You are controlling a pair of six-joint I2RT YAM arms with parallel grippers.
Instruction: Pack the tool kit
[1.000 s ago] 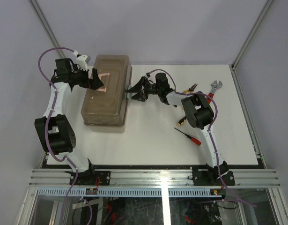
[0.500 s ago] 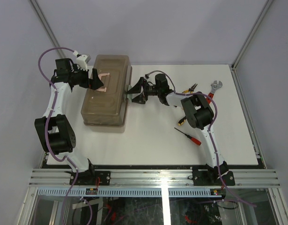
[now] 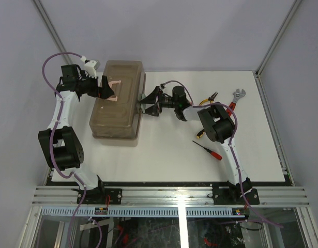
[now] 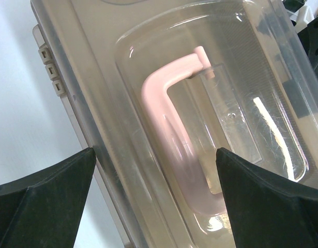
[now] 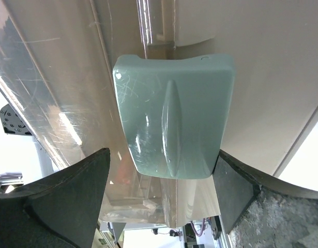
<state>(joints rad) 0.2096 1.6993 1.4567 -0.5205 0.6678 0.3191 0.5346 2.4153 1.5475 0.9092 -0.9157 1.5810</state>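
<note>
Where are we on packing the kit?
Nothing looks done: the toolbox is closed. In hand: left gripper open over the pink handle, right gripper open astride the green latch. Left: open it, load the screwdriver, wrench and pliers lying on the table.

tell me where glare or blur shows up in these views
Top external: sharp, with a bright reflection on the front rail. Left wrist: glare streaks on the toolbox lid, pink handle soft near its lower end. Right wrist: green latch crisp, scratches visible.
</note>
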